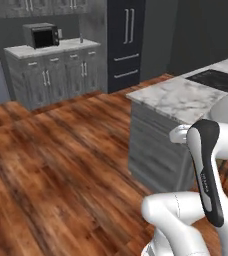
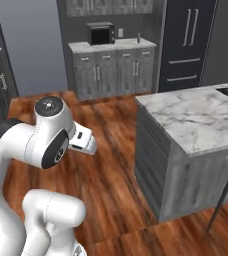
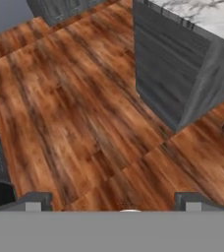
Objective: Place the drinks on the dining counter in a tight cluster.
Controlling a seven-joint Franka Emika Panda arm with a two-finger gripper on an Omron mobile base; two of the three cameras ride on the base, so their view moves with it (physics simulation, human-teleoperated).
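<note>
The dining counter (image 1: 178, 98) (image 2: 198, 116) is a white-grey veined marble top on a grey base, and its near corner is ahead of me to the right. In the hand view that corner (image 3: 210, 17) sits at the upper right, above wooden floor. My gripper (image 3: 114, 202) points down at the floor beside the counter's base. Its fingertips (image 3: 35, 200) stand wide apart and it is open, with nothing between them. The drinks are out of view.
A grey cabinet counter (image 1: 51, 50) (image 2: 111, 46) with a microwave (image 1: 41, 35) (image 2: 102, 33) stands at the far wall, beside a tall dark fridge (image 1: 126, 40) (image 2: 188, 40). A black cooktop (image 1: 220, 80) is set in the marble. A stool leg (image 2: 223, 192) stands by the counter. Open wood floor (image 1: 61, 160) lies left.
</note>
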